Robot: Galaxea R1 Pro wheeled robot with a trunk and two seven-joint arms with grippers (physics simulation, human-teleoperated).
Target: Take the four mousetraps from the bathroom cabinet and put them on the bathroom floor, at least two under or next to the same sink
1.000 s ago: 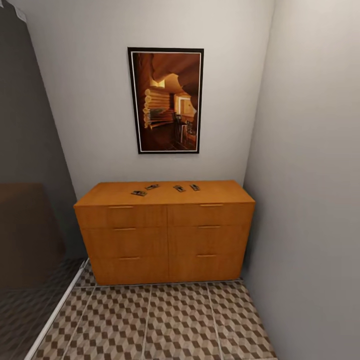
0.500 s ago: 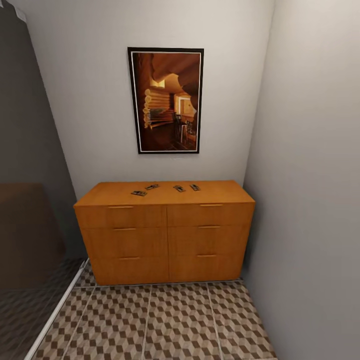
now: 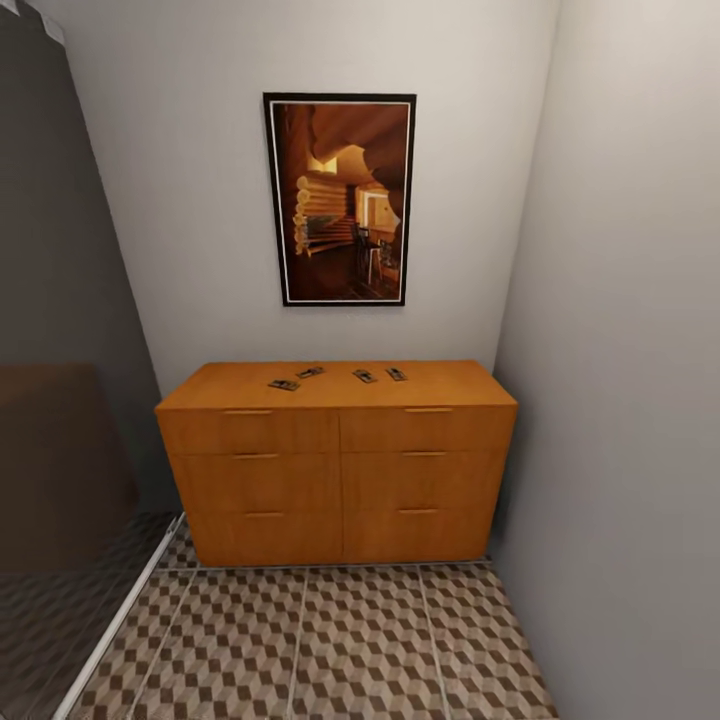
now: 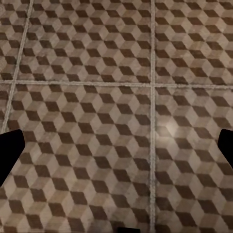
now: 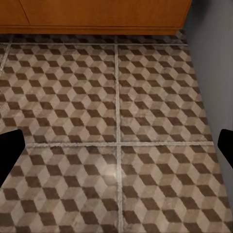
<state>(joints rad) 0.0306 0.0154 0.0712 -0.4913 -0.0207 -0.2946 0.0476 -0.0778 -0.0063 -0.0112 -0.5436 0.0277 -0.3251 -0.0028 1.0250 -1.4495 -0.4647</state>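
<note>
Atop cabinet [image 3: 340,470]: 4 mousetraps [image 3: 340,377], long axes mixed.

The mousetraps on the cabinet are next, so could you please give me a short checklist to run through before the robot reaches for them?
1. All four mousetraps in sight on the cabinet top: ok.
2. Traps apart, none stacked: ok.
3. Drawers shut: ok.
4. Left gripper open with nothing in it, over the bathroom floor: ok.
5. Right gripper open with nothing in it, near the cabinet base: ok.
6. Traps within arm's reach from here: cannot tell.
</note>
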